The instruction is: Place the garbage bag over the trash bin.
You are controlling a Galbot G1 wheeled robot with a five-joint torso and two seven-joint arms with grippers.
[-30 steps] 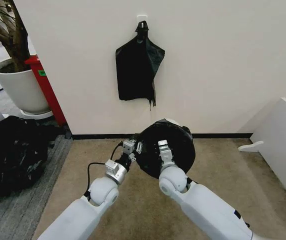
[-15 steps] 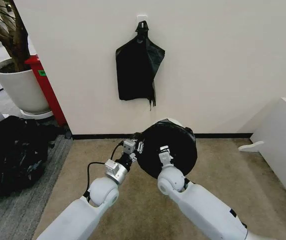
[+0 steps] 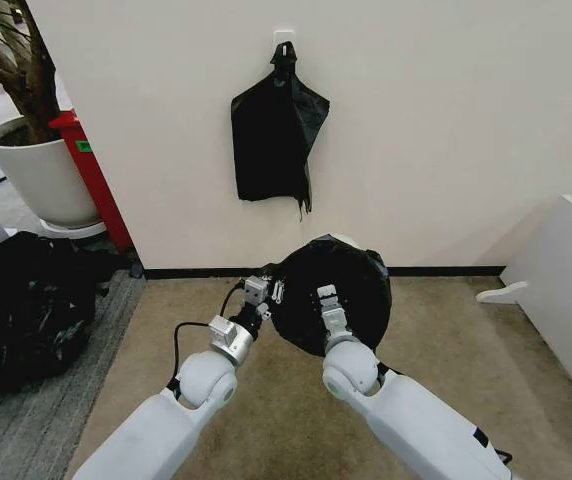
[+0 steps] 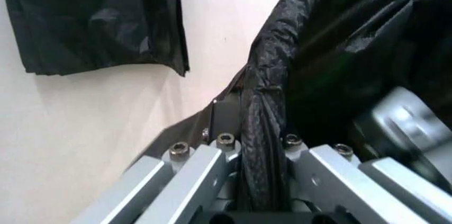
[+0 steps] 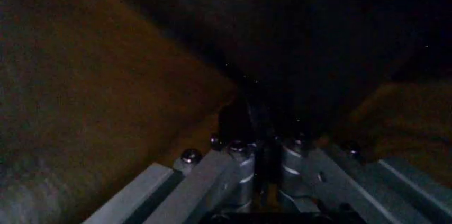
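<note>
The garbage bag (image 3: 351,290) is stretched as a black round disc over the trash bin (image 3: 343,240), of which a sliver of white rim peeks out at the far top. My left gripper (image 3: 268,293) is at the bag's left edge, shut on a bunched fold of the garbage bag (image 4: 263,128). My right gripper (image 3: 326,298) lies across the front of the black disc. In the right wrist view its fingers (image 5: 240,171) are pressed together on thin dark film in a very dark interior.
A flat black bundle of bags (image 3: 271,135) hangs from a wall hook above the bin. A white plant pot (image 3: 41,175) and a red object (image 3: 91,170) stand at the left, with a big black plastic heap (image 3: 21,310) on the floor. A white panel (image 3: 566,290) leans at the right.
The bag-covered bin has stayed in about the same place with both grippers still on it. The right forearm has moved a little to the right and lower.
</note>
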